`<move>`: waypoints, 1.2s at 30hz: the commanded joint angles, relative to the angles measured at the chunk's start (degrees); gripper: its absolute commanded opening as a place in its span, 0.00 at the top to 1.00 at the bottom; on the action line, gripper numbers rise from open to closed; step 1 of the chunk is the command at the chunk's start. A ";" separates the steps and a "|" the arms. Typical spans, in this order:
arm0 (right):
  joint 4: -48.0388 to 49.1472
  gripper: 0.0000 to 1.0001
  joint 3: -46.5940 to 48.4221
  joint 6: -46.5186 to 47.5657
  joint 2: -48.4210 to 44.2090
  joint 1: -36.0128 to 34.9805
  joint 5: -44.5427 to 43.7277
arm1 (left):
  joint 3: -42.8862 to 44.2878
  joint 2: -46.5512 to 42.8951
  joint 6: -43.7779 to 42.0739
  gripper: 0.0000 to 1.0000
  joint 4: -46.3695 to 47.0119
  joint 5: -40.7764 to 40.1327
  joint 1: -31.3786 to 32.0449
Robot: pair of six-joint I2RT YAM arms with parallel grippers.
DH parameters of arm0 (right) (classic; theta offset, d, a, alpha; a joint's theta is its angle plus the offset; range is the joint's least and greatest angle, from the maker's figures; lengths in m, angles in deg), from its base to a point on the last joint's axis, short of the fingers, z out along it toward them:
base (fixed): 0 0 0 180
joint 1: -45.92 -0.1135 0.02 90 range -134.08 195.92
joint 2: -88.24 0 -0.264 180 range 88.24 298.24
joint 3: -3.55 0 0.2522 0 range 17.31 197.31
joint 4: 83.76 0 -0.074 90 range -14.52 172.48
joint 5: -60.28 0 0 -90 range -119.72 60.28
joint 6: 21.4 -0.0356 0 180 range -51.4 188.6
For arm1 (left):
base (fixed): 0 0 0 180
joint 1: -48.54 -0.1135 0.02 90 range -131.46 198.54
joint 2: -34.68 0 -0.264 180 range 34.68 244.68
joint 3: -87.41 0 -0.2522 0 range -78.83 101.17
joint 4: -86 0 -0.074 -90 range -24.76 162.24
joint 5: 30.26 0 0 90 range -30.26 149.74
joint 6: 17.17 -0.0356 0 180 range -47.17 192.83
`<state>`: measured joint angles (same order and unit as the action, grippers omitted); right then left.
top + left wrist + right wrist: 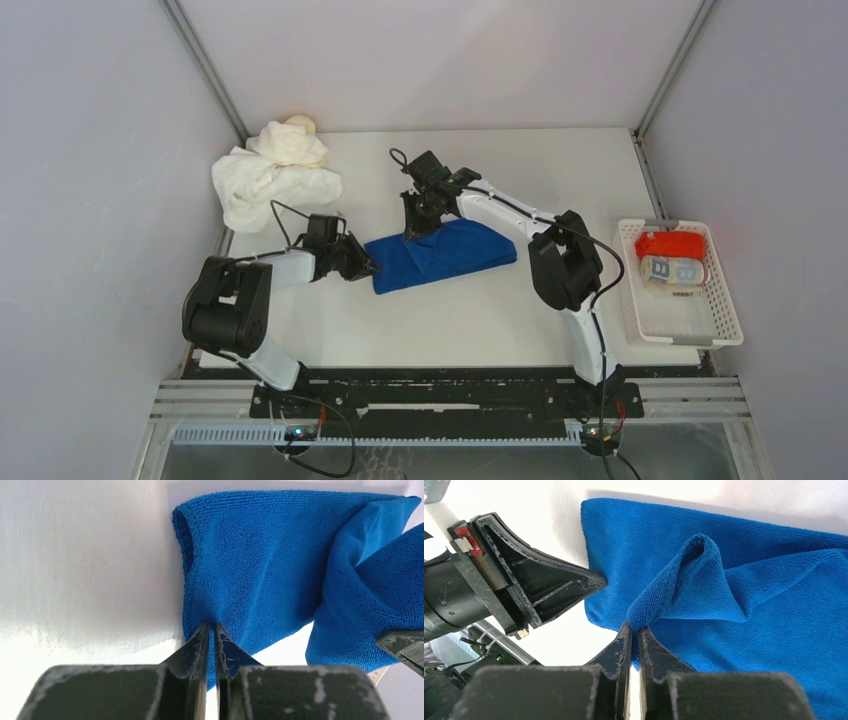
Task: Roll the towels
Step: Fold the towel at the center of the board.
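A royal blue towel (445,255) lies folded in a long strip across the middle of the white table (480,320). My left gripper (368,268) is at the towel's left end, its jaws nearly together and its tips (212,625) pinching the hemmed edge (190,575). My right gripper (415,232) is at the towel's far edge, shut on a raised fold of the blue towel (684,580) at its tips (634,626). The two grippers are close together; the left gripper (596,580) shows in the right wrist view.
A heap of white and cream towels (275,175) lies at the back left corner. A white slatted basket (722,325) at the right edge holds a red roll (670,243) and a light-blue patterned roll (672,270). Grey walls enclose the table.
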<state>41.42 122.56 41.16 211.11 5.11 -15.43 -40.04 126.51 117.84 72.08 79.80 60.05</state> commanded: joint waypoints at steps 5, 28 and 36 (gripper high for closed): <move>2.17 0.98 2.80 -2.08 -3.36 -1.91 0.92 | -1.17 0.19 -0.01 0.88 0.74 -0.72 0.59; 0.28 0.97 2.14 -1.04 -5.10 -1.30 -4.60 | 1.64 -7.03 -3.82 0.82 -10.11 -8.92 0.90; 1.19 0.98 0.92 -0.84 -6.04 -0.62 -3.38 | 4.39 -13.27 -4.32 0.69 -12.47 -9.23 1.57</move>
<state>41.42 123.39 39.41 209.10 4.30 -18.78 -39.04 114.68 114.85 60.06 70.22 60.86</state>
